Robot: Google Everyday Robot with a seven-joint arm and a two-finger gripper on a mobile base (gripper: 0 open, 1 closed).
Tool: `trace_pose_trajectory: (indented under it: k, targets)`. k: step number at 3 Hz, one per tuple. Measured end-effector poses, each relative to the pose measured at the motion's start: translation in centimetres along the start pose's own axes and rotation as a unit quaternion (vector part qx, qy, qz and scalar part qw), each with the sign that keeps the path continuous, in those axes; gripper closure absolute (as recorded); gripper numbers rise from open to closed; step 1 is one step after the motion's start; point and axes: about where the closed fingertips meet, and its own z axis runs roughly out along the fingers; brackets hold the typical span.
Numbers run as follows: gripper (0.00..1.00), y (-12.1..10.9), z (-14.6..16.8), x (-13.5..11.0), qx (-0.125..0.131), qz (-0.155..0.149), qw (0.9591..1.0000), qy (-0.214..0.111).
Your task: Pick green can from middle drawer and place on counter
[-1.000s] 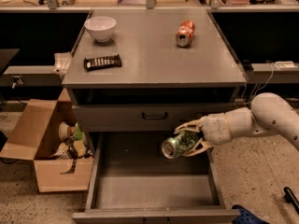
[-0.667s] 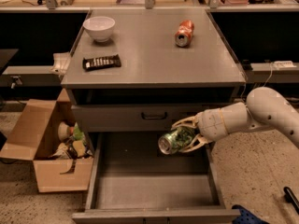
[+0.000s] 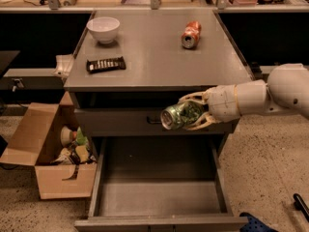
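Observation:
My gripper [image 3: 193,113] comes in from the right on a white arm and is shut on the green can [image 3: 179,115]. The can lies tilted on its side, its silver end facing left. It hangs in front of the upper drawer front, above the open middle drawer [image 3: 159,197] and just below the front edge of the counter [image 3: 149,57]. The drawer's grey floor is bare.
On the counter stand a white bowl [image 3: 103,29], a dark candy bar [image 3: 105,64] and an orange-red can [image 3: 190,34] lying on its side. An open cardboard box [image 3: 53,153] with clutter sits on the floor at the left. A bench runs along the back.
The gripper has lifted the green can up and a little to the left, from over the drawer opening to the height of the upper drawer front.

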Motion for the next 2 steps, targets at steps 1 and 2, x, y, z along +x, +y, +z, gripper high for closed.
trace_pose_trajectory:
  k: [1, 2]
  targets:
    - [1.0, -2.98, -1.96, -1.5, 0.041, -0.018, 0.999, -0.004]
    - [1.0, -3.02, -1.9, -1.53, 0.041, -0.018, 0.999, -0.004]
